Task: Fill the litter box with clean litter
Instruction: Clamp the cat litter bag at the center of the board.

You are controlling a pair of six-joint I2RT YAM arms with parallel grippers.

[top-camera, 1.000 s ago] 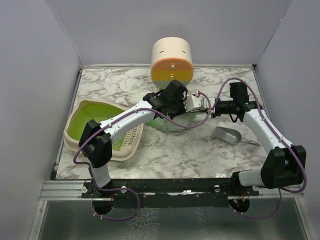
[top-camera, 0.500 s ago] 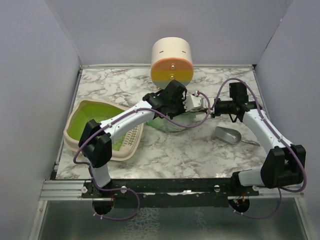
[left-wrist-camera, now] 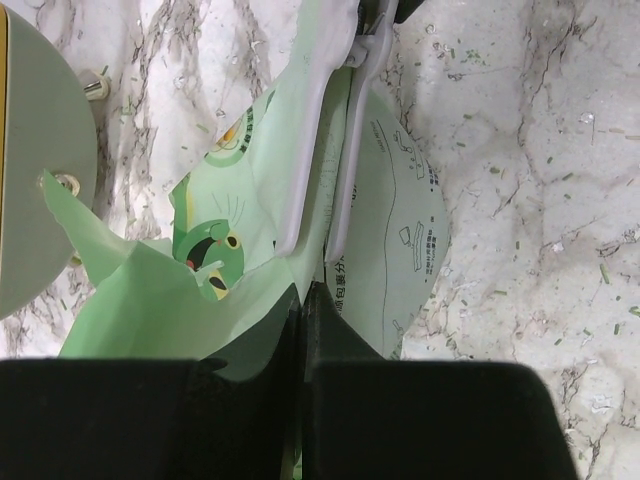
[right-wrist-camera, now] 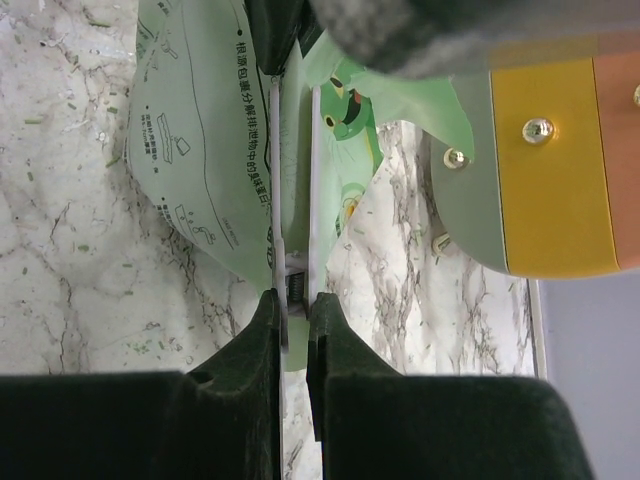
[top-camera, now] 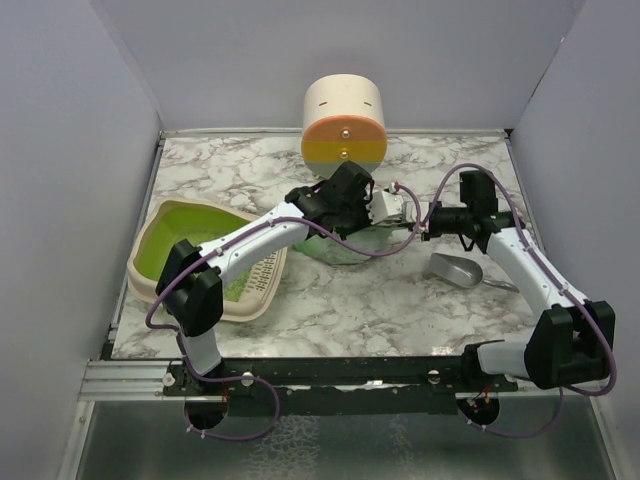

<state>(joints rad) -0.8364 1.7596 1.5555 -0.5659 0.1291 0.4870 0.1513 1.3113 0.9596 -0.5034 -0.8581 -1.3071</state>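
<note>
Litter box [top-camera: 180, 232]: overhead view puts it at the left edge of the marble table [top-camera: 300, 300], with no granules on the green floor that shows. The mint-green litter bag [top-camera: 345, 245] lies at centre, just in front of the striped cylinder [top-camera: 344, 125]. Left gripper [top-camera: 388, 206] and right gripper [top-camera: 418, 217] meet over the bag's right end. A metal scoop [top-camera: 455, 268] lies apart, by the right arm. The box is left of the bag, on the left arm's side, so I judge the carry goes leftward.

Left wrist: my left claw is pinched tight on a bag fold. The pale blades of the right gripper's tool enter from the opposite end.

Right wrist: jaws stand narrow with a pale scissor-like tool between them. The bag's long axis runs straight ahead along the fingers.
</note>
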